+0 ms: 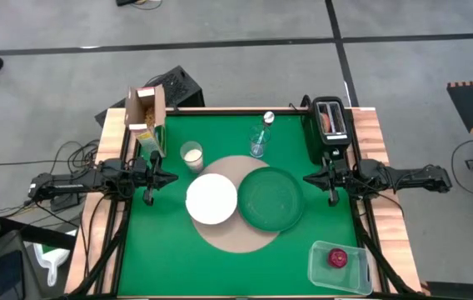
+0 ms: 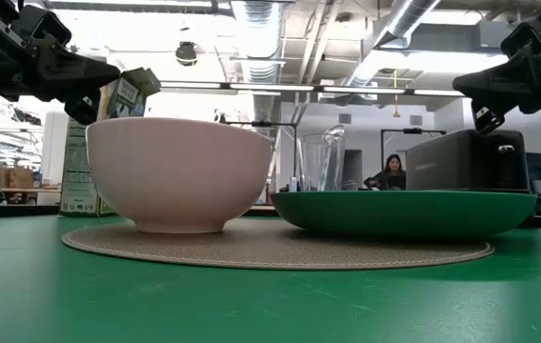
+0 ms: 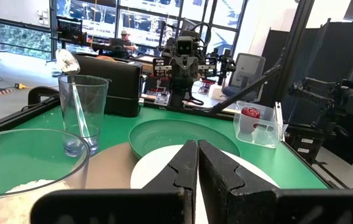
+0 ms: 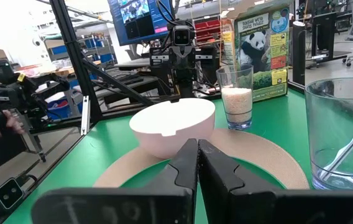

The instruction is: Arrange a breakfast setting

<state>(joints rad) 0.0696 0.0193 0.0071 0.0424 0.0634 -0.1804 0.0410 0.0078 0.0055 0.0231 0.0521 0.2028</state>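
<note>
A round tan mat [image 1: 241, 237] lies mid-table. On it a white bowl [image 1: 211, 198] sits left and a larger green plate [image 1: 270, 198] right. A cup of white filling [image 1: 191, 155] stands on the table behind the bowl. A clear glass [image 1: 258, 143] stands at the mat's far edge and holds a metal spoon [image 1: 267, 119]. Bread [image 1: 328, 122] sticks out of the black toaster [image 1: 330, 133]. A red fruit [image 1: 337, 257] lies in a clear box. My left gripper [image 1: 172, 177] is shut and empty, above the table left of the bowl. My right gripper [image 1: 307, 177] is shut and empty, right of the plate.
A panda cereal box [image 1: 146, 117] stands at the far left, open at the top. The clear box [image 1: 339, 267] sits at the near right corner. The toaster stands at the far right. A wooden rim [image 1: 370, 125] frames the green table. A person [image 2: 390, 171] sits in the room beyond.
</note>
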